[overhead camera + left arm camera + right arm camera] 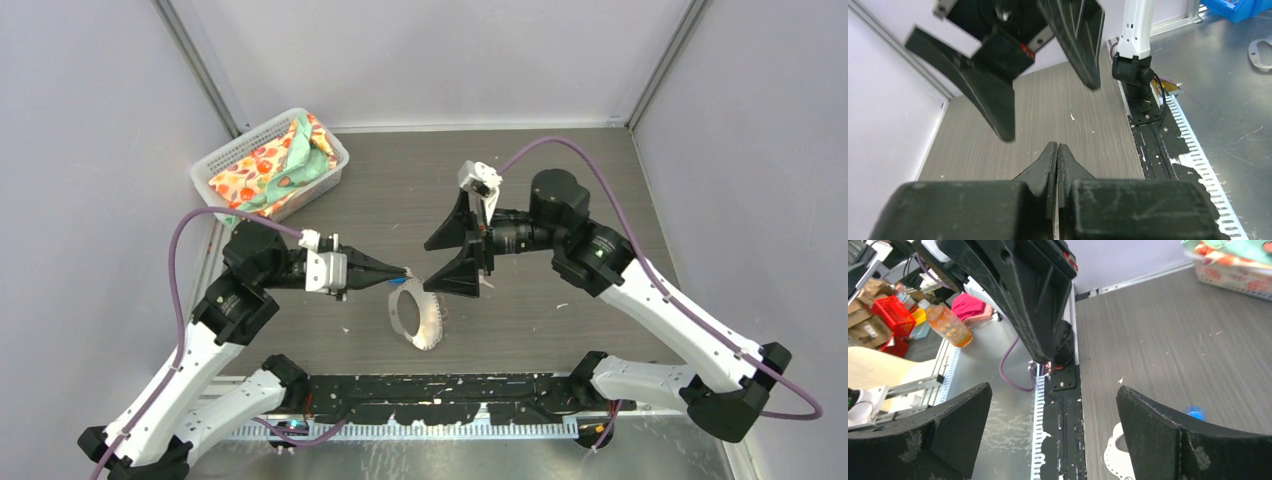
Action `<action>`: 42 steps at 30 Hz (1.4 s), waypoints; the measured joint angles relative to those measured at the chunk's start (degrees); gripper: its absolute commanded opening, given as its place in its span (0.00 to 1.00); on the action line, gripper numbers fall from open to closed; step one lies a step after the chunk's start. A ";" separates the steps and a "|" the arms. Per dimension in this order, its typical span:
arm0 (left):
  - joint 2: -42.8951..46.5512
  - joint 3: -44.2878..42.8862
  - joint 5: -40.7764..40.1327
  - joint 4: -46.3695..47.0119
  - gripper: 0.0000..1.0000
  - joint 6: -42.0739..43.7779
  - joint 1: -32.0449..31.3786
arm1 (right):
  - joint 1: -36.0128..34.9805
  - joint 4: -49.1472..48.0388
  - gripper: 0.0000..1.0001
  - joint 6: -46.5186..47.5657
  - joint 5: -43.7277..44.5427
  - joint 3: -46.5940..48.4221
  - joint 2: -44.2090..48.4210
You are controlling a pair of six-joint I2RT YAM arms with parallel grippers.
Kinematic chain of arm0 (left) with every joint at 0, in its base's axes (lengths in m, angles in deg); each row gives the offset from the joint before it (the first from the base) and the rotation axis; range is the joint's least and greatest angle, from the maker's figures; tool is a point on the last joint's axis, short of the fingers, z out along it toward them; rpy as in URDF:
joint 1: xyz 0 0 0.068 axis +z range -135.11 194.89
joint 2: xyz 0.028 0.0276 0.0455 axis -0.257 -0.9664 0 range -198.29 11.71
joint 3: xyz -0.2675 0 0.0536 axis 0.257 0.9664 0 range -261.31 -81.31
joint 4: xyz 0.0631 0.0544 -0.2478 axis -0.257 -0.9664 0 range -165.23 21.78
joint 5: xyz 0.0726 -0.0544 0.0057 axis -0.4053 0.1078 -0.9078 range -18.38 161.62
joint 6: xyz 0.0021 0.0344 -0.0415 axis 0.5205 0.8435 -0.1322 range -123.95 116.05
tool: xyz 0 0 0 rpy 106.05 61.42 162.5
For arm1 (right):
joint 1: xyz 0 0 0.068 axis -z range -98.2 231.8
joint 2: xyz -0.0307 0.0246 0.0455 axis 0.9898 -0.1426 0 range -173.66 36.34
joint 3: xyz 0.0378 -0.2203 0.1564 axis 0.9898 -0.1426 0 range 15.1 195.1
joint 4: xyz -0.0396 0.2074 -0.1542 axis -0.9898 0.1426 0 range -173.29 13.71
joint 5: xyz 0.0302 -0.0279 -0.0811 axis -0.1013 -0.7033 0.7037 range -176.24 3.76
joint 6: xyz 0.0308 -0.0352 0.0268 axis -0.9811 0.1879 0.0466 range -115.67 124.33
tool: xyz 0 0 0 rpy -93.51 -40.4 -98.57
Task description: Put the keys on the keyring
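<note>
The keyring (432, 322) is a pale grey loop just right of and below my left gripper (405, 272). That gripper is shut, its two fingertips (1053, 152) pressed together with nothing showing between them. A blue key tag (406, 271) sits right at its tip; I cannot tell whether it is pinched or lies beneath. My right gripper (427, 266) faces the left one with its jaws wide open and empty. In the right wrist view (1054, 387) the keyring (1115, 452) shows beside the right finger, and the blue tag (1194, 413) is a blur past it. The right fingers (998, 110) are level with the left tip.
A white mesh basket (205, 165) with patterned cloth stands at the back left, also in the right wrist view (1228, 275). The black mounting rail (450, 385) runs along the near edge. The left arm's dark body (1013, 290) fills the top of the right wrist view.
</note>
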 measured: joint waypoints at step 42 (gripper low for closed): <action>-16.17 4.98 2.95 -26.62 0.67 26.56 28.09 | -27.12 -10.36 0.15 41.66 44.17 -27.54 -27.78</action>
